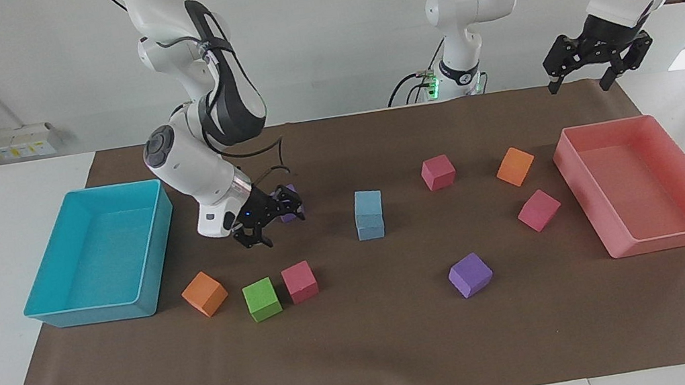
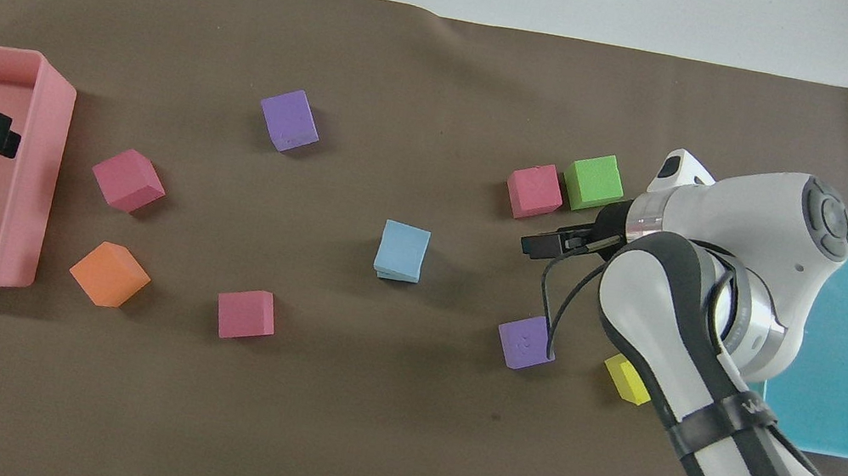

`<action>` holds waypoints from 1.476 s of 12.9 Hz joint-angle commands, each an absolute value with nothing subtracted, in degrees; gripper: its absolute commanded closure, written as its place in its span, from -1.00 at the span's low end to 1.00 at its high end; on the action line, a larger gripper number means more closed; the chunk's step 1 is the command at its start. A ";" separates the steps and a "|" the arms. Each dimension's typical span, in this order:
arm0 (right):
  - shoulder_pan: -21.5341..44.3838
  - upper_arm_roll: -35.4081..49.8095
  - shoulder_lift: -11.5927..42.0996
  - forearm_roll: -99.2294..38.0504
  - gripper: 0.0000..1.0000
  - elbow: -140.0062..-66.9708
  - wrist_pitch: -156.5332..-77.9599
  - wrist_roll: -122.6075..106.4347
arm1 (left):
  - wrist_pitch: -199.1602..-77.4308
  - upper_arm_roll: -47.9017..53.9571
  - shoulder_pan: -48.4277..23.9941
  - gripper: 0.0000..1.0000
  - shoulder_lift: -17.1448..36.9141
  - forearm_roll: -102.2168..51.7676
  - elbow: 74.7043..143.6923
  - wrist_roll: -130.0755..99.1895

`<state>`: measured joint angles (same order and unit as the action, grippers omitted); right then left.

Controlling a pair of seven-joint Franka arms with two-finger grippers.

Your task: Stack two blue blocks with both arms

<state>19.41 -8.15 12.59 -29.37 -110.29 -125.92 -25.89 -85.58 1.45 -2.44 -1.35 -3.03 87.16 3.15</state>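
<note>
The two blue blocks point(image 1: 369, 213) are stacked, so nothing is held: the right gripper point(image 1: 268, 220), spread empty, hangs beside them; the left gripper point(image 1: 596, 61), likewise spread, is raised well apart.

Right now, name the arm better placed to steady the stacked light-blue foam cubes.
Right. The right gripper hangs low beside the stacked light-blue foam cubes; the left gripper is raised over the pink plastic tray.

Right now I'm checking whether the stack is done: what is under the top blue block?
The top blue block sits on the second blue block, both free of the jaws. From overhead, the top one covers nearly all of the lower one; only an edge shows.
</note>
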 commanded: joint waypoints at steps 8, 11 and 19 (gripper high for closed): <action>11.87 -8.17 9.41 -7.48 -1.00 -102.22 -115.40 -15.59 | -84.90 1.67 -1.32 -1.00 -3.25 -1.93 89.12 3.87; 11.08 -8.35 7.74 -3.96 -1.00 -102.22 -114.26 -2.58 | -85.52 1.58 -1.49 -1.00 -3.08 -1.58 89.12 3.87; 2.38 -8.79 0.71 -1.51 -1.00 -102.13 -105.21 1.85 | -85.96 1.49 -1.05 -1.00 -3.25 -1.32 89.30 3.87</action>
<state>3.38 -9.44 2.87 -4.35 -101.84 -106.73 0.39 -84.70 1.02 -1.90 -1.71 -2.17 87.44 3.16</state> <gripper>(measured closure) 0.000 0.000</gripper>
